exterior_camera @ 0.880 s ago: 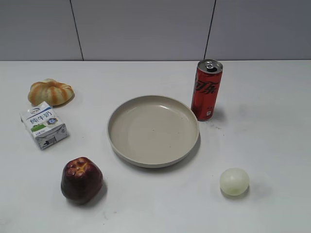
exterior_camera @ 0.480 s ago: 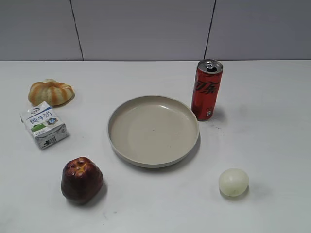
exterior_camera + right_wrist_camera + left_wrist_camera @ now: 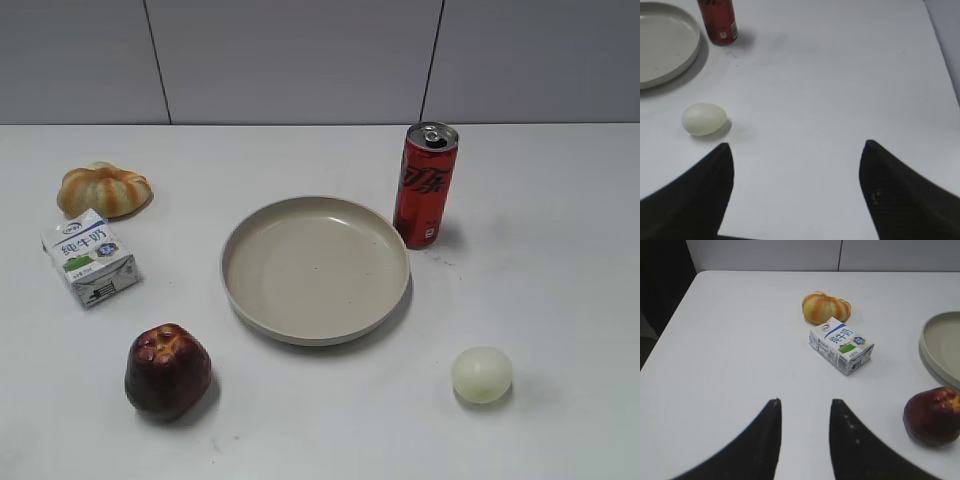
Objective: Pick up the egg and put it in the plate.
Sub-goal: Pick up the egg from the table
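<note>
The egg (image 3: 482, 374) is a small pale cream oval lying on the white table at the front right; it also shows in the right wrist view (image 3: 704, 119). The plate (image 3: 247, 229), a wide beige dish, sits empty at the table's middle; its rim shows in the left wrist view (image 3: 926, 347) and the right wrist view (image 3: 690, 55). My right gripper (image 3: 797, 150) is open and empty, with the egg ahead and to its left. My left gripper (image 3: 805, 404) is open and empty over bare table. Neither gripper shows in the exterior view.
A red soda can (image 3: 424, 185) stands just right of the plate. A dark red apple (image 3: 167, 369) lies front left. A milk carton (image 3: 89, 257) and an orange-striped pumpkin-shaped thing (image 3: 104, 189) lie at the left. The table's left edge (image 3: 670, 320) and right edge (image 3: 940, 45) show.
The egg shifts by a pixel or two between frames. Everything else stands as before.
</note>
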{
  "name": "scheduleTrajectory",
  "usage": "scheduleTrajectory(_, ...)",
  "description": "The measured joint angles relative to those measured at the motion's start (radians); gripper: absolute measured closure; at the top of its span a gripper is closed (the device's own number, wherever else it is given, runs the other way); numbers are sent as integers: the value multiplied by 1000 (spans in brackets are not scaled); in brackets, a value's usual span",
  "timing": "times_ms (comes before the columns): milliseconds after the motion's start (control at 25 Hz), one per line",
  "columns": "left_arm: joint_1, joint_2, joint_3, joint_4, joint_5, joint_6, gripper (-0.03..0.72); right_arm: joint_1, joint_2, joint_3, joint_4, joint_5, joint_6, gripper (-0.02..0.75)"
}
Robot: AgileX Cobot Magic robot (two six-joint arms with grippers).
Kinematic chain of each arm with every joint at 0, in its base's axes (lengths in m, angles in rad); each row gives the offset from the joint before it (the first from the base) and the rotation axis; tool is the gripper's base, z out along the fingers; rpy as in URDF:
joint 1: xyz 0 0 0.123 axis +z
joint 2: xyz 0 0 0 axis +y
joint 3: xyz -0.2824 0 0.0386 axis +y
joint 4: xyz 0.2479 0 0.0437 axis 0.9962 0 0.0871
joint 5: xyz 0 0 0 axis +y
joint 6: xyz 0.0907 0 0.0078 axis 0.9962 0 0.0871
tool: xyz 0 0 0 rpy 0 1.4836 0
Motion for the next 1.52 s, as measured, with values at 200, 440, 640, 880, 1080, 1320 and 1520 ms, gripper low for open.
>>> scheduleTrajectory(200,0,0,0,0,0,0,448,0,191,0,76,-4,-189,146)
scheduleTrajectory(440,0,0,0,0,0,0,448,0,421,-12,143,-32,-463,146)
scheduleTrajectory(640,0,0,0,0,0,0,448,18,609,-54,232,-122,-663,146)
scheduleTrajectory(880,0,0,0,0,0,0,448,103,834,-153,284,-184,-899,146)
scheduleTrajectory(1080,0,0,0,0,0,0,448,180,1003,-235,259,-236,-938,146)
scheduleTrajectory(1320,0,0,0,0,0,0,448,276,1183,-263,186,-256,-1043,146)
scheduleTrajectory(1520,0,0,0,0,0,0,448,361,1282,-264,67,-267,-1057,146)
